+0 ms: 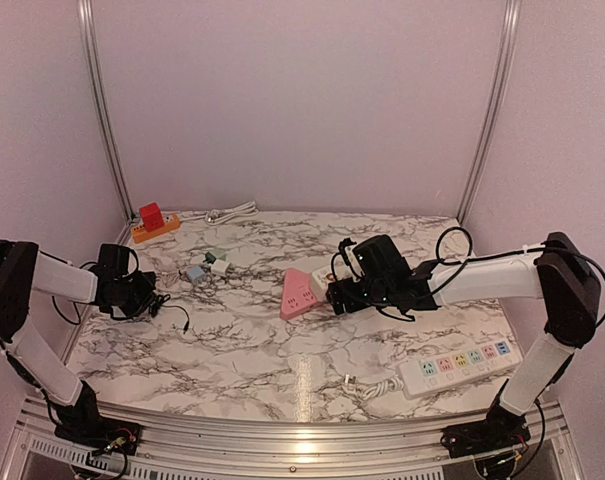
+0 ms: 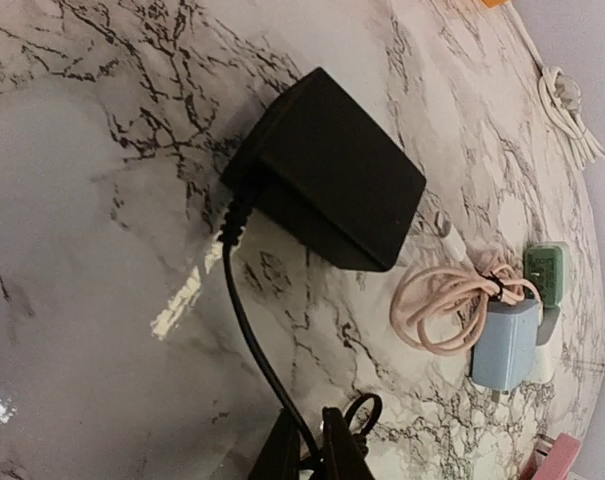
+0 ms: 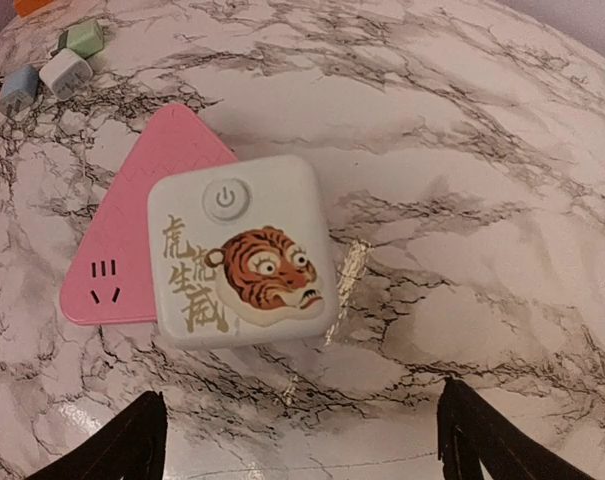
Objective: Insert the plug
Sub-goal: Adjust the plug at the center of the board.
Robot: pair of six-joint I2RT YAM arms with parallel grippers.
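Observation:
A black power adapter (image 2: pixel 327 180) lies on the marble table, and its black cable (image 2: pixel 244 320) runs down between my left gripper's fingertips. My left gripper (image 2: pixel 312 450) is shut on that cable and sits at the table's left side in the top view (image 1: pixel 140 295). A white cube charger with a tiger picture (image 3: pixel 242 250) rests partly on a pink triangular socket (image 3: pixel 122 230). My right gripper (image 3: pixel 302 440) is wide open and empty just short of the cube, as the top view (image 1: pixel 342 295) also shows.
A white power strip (image 1: pixel 462 365) with its loose plug (image 1: pixel 352 383) lies at the front right. Blue (image 2: pixel 507 345) and green (image 2: pixel 547 270) chargers and a coiled pink cable (image 2: pixel 447 305) lie beyond the adapter. An orange-red block (image 1: pixel 152 222) and a white cable (image 1: pixel 227 213) sit at the back left.

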